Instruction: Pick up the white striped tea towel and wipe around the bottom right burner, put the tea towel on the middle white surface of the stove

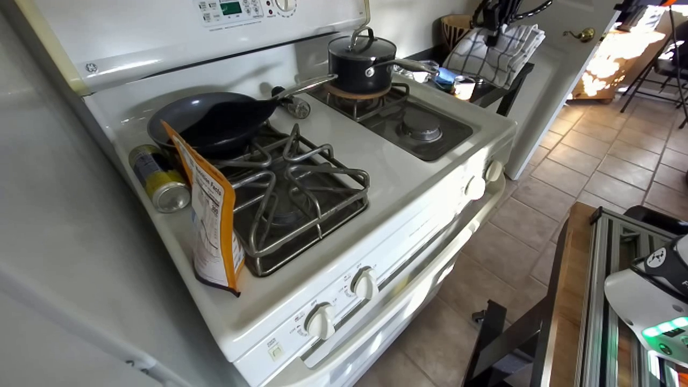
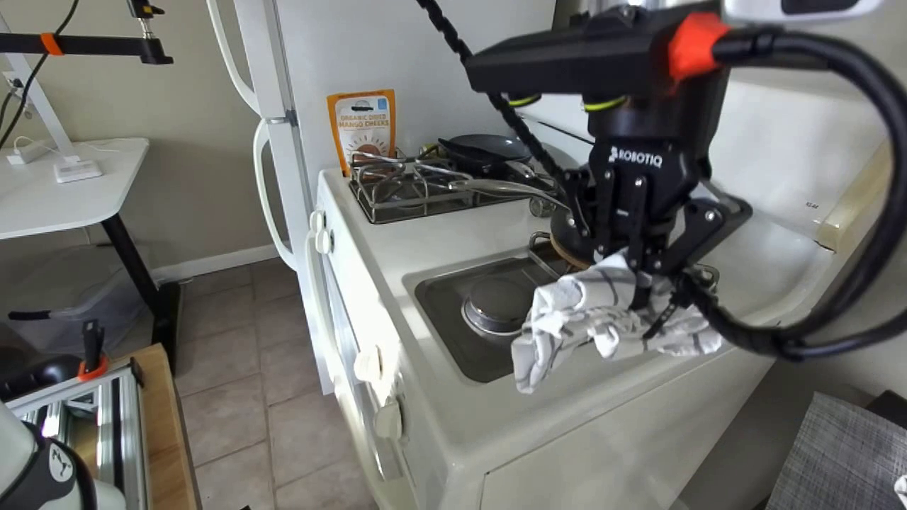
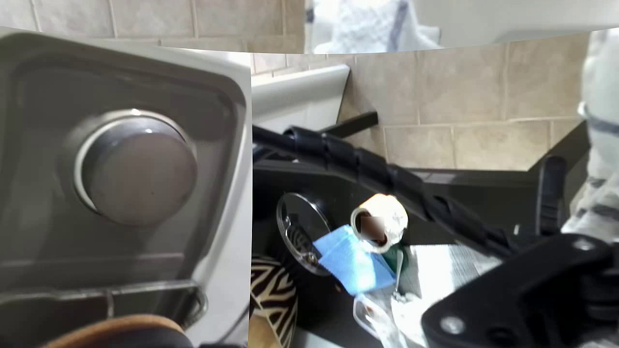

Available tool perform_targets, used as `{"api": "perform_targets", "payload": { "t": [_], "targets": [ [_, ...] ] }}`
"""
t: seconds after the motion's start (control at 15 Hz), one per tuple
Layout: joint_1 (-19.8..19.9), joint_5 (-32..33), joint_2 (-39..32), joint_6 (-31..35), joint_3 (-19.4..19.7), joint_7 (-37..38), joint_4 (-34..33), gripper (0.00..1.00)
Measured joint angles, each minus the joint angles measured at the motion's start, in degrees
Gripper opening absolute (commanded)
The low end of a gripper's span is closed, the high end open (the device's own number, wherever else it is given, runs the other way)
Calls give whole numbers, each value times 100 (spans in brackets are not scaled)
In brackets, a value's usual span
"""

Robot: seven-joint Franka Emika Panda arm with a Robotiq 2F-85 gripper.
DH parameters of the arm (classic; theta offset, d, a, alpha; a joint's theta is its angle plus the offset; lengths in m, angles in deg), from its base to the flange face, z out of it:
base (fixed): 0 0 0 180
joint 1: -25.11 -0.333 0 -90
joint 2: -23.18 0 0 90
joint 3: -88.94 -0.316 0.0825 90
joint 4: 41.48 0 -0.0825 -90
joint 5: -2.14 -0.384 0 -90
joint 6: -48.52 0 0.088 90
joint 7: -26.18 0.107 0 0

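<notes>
The white tea towel with dark stripes (image 1: 492,56) hangs bunched from my gripper (image 1: 493,37), by the stove's right edge in an exterior view. The gripper (image 2: 641,290) is shut on the towel (image 2: 574,319), with its fingertips partly sunk in the cloth. In the wrist view, parts of the towel (image 3: 604,125) show at the right and top edges. The bottom right burner (image 1: 422,128) is uncovered, with a round cap in a dark recess; it also shows in the wrist view (image 3: 138,176). The middle white surface (image 1: 371,148) lies between the burner areas.
A lidded pot (image 1: 361,64) stands on the back right burner, its handle toward the towel. A pan (image 1: 212,121), a can (image 1: 161,180) and a mango bag (image 1: 215,226) are at the left. A side table holds a cup (image 3: 391,217) and a blue cloth (image 3: 355,263).
</notes>
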Motion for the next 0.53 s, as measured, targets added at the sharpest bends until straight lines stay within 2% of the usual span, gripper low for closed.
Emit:
{"api": "perform_targets", "payload": {
  "t": [0.27, 0.53],
  "targets": [
    [-288, -758, 474, 247, -179, -521, -163, 4],
    [-765, -1054, 957, 315, -546, -768, -347, 4]
  ]
}}
